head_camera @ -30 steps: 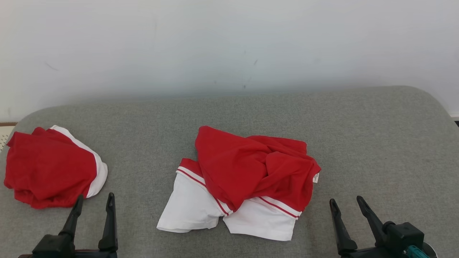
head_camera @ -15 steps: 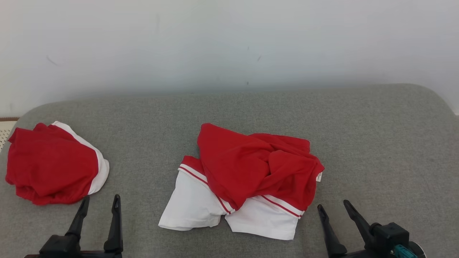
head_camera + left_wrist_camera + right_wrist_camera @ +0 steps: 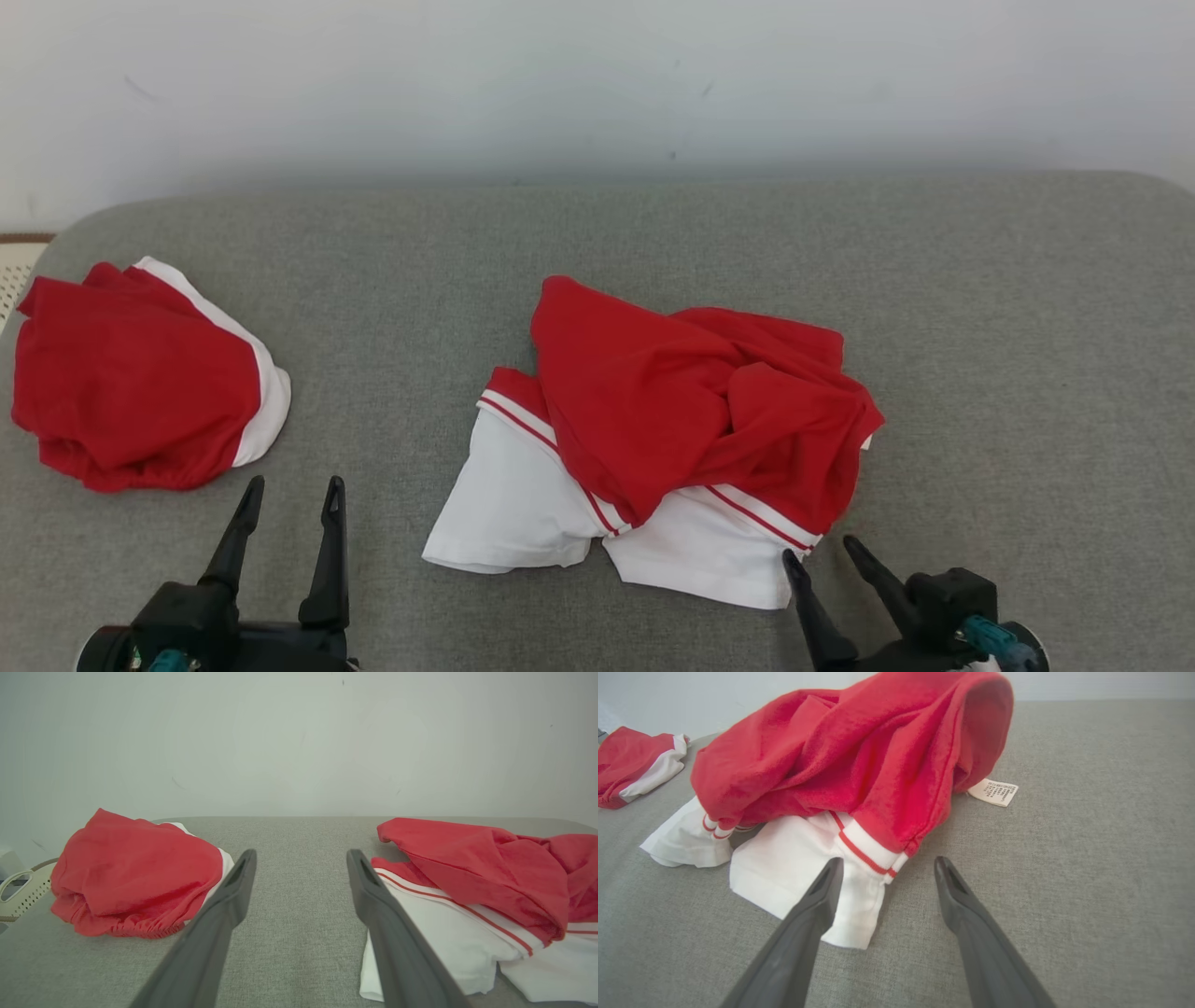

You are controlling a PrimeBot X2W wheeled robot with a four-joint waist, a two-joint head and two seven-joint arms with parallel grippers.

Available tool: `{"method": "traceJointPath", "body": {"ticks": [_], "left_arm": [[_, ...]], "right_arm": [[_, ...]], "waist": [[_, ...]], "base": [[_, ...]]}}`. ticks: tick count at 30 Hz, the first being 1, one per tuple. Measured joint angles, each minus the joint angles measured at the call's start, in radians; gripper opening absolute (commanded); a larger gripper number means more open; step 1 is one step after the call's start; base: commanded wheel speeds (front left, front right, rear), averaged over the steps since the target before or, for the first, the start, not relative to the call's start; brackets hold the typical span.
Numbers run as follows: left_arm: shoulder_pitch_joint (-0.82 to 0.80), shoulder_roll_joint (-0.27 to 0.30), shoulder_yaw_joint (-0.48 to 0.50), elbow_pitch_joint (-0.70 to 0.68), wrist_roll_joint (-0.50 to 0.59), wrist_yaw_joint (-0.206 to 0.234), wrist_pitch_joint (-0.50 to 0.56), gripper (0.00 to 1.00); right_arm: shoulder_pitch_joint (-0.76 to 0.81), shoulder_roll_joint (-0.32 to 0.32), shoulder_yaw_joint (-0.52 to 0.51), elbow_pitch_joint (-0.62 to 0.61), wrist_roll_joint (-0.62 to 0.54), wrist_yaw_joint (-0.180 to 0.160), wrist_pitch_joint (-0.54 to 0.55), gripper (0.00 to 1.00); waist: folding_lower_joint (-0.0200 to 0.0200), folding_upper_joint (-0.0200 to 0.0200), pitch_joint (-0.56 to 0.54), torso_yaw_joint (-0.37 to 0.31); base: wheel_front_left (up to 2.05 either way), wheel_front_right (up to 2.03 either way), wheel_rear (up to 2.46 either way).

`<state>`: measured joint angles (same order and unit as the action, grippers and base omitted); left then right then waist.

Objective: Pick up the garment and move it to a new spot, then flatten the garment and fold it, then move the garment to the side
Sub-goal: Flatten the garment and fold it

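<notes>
A crumpled red and white garment (image 3: pixel 672 429) lies in the middle of the grey surface, its red part heaped over two white legs with red stripes. It also appears in the left wrist view (image 3: pixel 472 896) and the right wrist view (image 3: pixel 850 770). My right gripper (image 3: pixel 823 549) stands open at the garment's near right corner, holding nothing; in its wrist view (image 3: pixel 887 865) the left finger overlaps the white hem. My left gripper (image 3: pixel 293 490) is open and empty, above bare cloth left of the garment (image 3: pixel 301 856).
A second red and white garment (image 3: pixel 140 373) lies bunched at the far left, near the surface's edge (image 3: pixel 135 872). A white care label (image 3: pixel 993 792) sticks out on the right. The grey padded surface (image 3: pixel 1008 355) ends at a pale wall behind. A perforated white object (image 3: pixel 21 891) sits past the left edge.
The head camera has tilted, shifting the whole scene. My right gripper has come in leftward to the garment's near right corner. My left gripper has edged right. Both stay open.
</notes>
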<state>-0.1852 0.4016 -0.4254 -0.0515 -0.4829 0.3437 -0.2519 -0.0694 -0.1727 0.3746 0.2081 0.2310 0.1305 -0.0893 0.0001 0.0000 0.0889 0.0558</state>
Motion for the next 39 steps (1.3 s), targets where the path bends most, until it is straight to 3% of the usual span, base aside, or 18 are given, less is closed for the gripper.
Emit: {"method": "traceJointPath", "body": {"ticks": [4, 5, 6, 7, 8, 14, 19, 31, 35, 39], "left_arm": [[-0.015, -0.005, -0.001, 0.007, 0.002, -0.007, -0.001, 1.0], [-0.018, -0.006, -0.001, 0.009, 0.003, -0.008, -0.002, 1.0], [-0.022, -0.007, 0.0, 0.011, 0.003, -0.008, -0.002, 1.0], [-0.024, -0.008, 0.001, 0.013, 0.004, -0.009, -0.002, 1.0], [-0.026, -0.008, 0.003, 0.014, 0.005, -0.009, -0.004, 1.0], [-0.028, -0.016, 0.012, 0.016, 0.011, -0.013, -0.005, 1.0], [-0.028, -0.021, 0.023, 0.015, 0.019, -0.007, -0.006, 1.0], [-0.025, -0.027, 0.05, 0.006, 0.028, 0.002, -0.006, 1.0], [-0.028, -0.032, 0.052, 0.007, 0.033, 0.0, -0.006, 1.0], [-0.039, -0.04, 0.05, 0.013, 0.035, -0.008, -0.006, 1.0]], "right_arm": [[-0.045, 0.004, 0.036, 0.084, 0.034, 0.0, -0.01, 1.0], [-0.055, 0.008, 0.045, 0.102, 0.046, 0.0, -0.014, 0.87], [-0.066, 0.012, 0.055, 0.12, 0.061, 0.0, -0.013, 0.45], [-0.076, 0.012, 0.063, 0.137, 0.067, 0.0, -0.015, 0.31], [-0.086, 0.012, 0.069, 0.151, 0.071, 0.0, -0.02, 0.0], [-0.116, 0.004, 0.087, 0.171, 0.114, 0.0, -0.043, 0.0], [-0.106, -0.032, 0.053, 0.079, 0.131, 0.0, -0.024, 0.0], [-0.038, -0.162, -0.216, -0.209, 0.076, 0.0, 0.145, 0.0], [-0.057, -0.194, -0.274, -0.2, 0.077, 0.0, 0.182, 0.0], [-0.098, -0.223, -0.301, -0.093, 0.103, 0.0, 0.19, 0.0]], "waist": [[0.0, 0.0, 0.025, 0.01], [0.0, 0.0001, 0.029, 0.013], [0.0, 0.0001, 0.033, 0.015], [0.0, 0.0001, 0.037, 0.016], [0.0001, 0.0001, 0.04, 0.017], [0.0, 0.0, 0.048, 0.009], [0.0, 0.0001, 0.051, -0.008], [-0.0001, 0.0, 0.071, -0.065], [-0.0001, 0.0001, 0.081, -0.071], [-0.0001, 0.0001, 0.089, -0.066]], "base": [[0.0, 0.0, 0.0], [0.0, 0.0, 0.0], [0.0, 0.0, 0.0], [0.0, 0.0, 0.0], [0.0, 0.0, 0.0], [0.0, 0.0, 0.0], [0.0, 0.0, 0.0], [0.0, 0.0, 0.0], [0.0, 0.0, 0.0], [0.0, 0.0, 0.0]]}}
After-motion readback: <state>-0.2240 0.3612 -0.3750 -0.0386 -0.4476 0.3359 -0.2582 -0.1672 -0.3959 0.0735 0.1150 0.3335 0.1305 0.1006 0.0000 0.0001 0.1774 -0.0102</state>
